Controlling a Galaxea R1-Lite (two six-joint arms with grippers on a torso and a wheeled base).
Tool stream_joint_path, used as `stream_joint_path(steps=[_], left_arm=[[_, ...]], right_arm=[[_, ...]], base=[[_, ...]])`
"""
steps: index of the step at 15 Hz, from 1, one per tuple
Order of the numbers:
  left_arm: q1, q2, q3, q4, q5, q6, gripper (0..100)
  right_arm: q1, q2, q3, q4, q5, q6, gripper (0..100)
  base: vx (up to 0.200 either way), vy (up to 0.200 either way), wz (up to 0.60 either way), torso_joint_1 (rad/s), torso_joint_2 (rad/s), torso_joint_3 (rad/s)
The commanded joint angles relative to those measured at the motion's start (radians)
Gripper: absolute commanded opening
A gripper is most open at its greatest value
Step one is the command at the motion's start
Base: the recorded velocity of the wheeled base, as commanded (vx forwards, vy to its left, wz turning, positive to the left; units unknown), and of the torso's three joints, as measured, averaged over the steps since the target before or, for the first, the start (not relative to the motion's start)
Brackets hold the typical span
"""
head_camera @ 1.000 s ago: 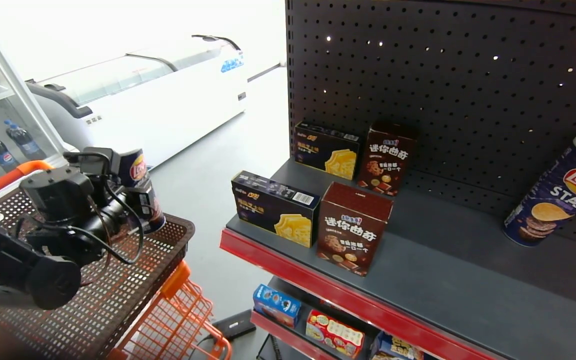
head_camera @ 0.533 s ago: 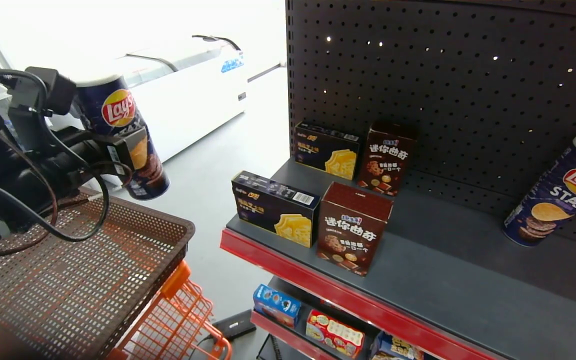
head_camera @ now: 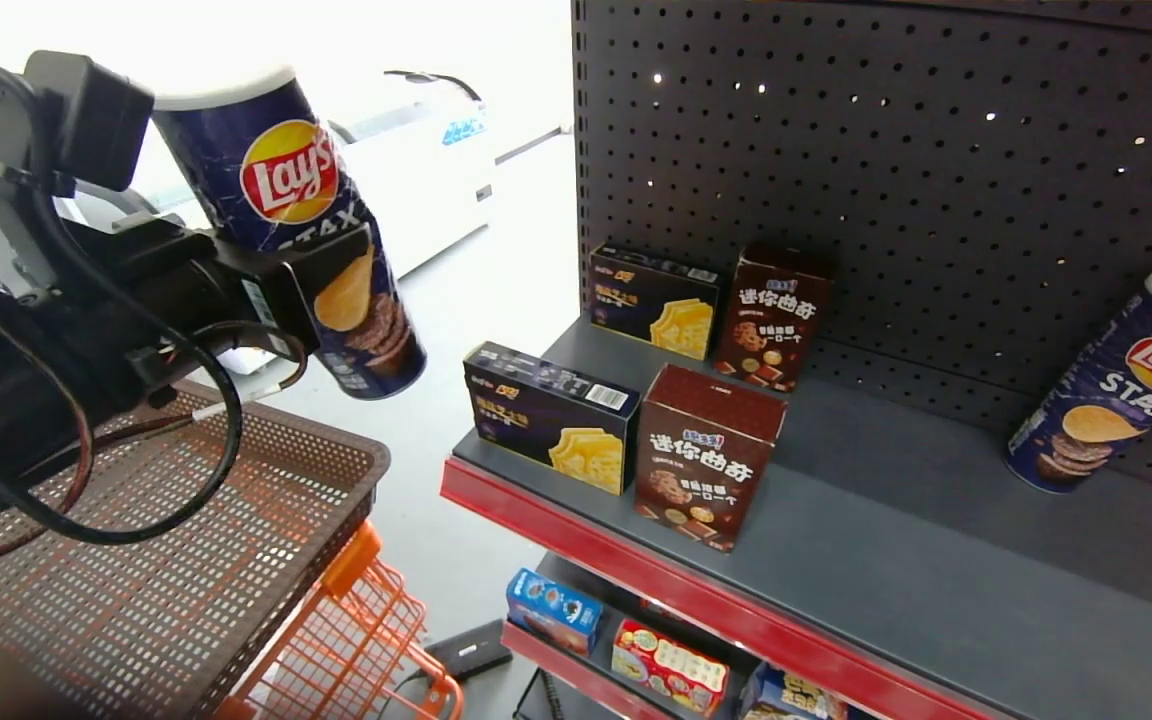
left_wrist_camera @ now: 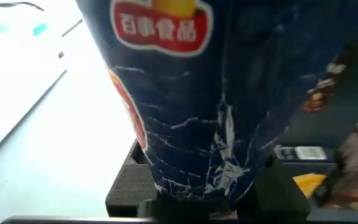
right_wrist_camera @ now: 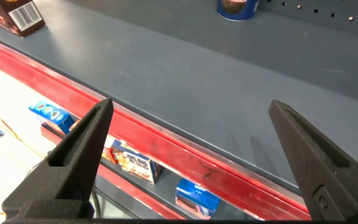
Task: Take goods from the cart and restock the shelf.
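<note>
My left gripper (head_camera: 311,285) is shut on a dark blue chip can (head_camera: 291,215) with a white lid, held tilted in the air above the cart basket (head_camera: 186,560), left of the shelf. In the left wrist view the chip can (left_wrist_camera: 191,106) stands close up between the fingers. A second chip can (head_camera: 1111,385) stands near the pegboard at the right of the grey shelf (head_camera: 896,560). My right gripper (right_wrist_camera: 197,162) is open, hovering over the shelf's red front edge (right_wrist_camera: 166,146), with the base of that second chip can (right_wrist_camera: 236,9) beyond it.
Two dark blue biscuit boxes (head_camera: 548,415) and two brown cookie boxes (head_camera: 704,455) stand at the shelf's left end. The shelf's middle is bare grey board. Lower shelves hold small boxes (head_camera: 554,608). A white chest freezer (head_camera: 336,190) stands behind the cart.
My left gripper has lifted the chip can out of the cart basket, up and to the right towards the shelf. The things on the shelf have not moved.
</note>
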Motion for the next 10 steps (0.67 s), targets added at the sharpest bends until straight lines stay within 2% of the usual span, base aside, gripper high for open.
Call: stream_joint_path(steps=[1, 2, 4, 6, 8, 10], left_arm=[[-0.086, -0.005, -0.014, 0.003, -0.001, -0.011, 0], [-0.136, -0.004, -0.017, 0.016, -0.019, -0.037, 0], [-0.172, -0.014, -0.029, 0.080, -0.070, -0.042, 0], [-0.207, -0.021, -0.060, 0.184, -0.075, -0.042, 0], [-0.216, -0.030, -0.088, 0.243, -0.075, -0.040, 0], [-0.218, -0.031, -0.080, 0.238, -0.079, -0.037, 0]], right_arm=[[-0.001, 0.002, 0.000, 0.000, 0.000, -0.001, 100], [0.000, 0.000, 0.000, 0.000, 0.000, 0.001, 100], [0.000, 0.000, 0.000, 0.000, 0.000, -0.001, 100], [0.000, 0.000, 0.000, 0.000, 0.000, 0.001, 100], [0.000, 0.000, 0.000, 0.000, 0.000, -0.001, 100], [0.000, 0.002, 0.000, 0.000, 0.000, -0.001, 100]], base=[[0.000, 0.000, 0.00, 0.000, 0.00, 0.000], [0.000, 0.000, 0.00, 0.000, 0.00, 0.000], [0.000, 0.000, 0.00, 0.000, 0.00, 0.000], [0.000, 0.000, 0.00, 0.000, 0.00, 0.000], [0.000, 0.000, 0.00, 0.000, 0.00, 0.000], [0.000, 0.000, 0.00, 0.000, 0.00, 0.000]])
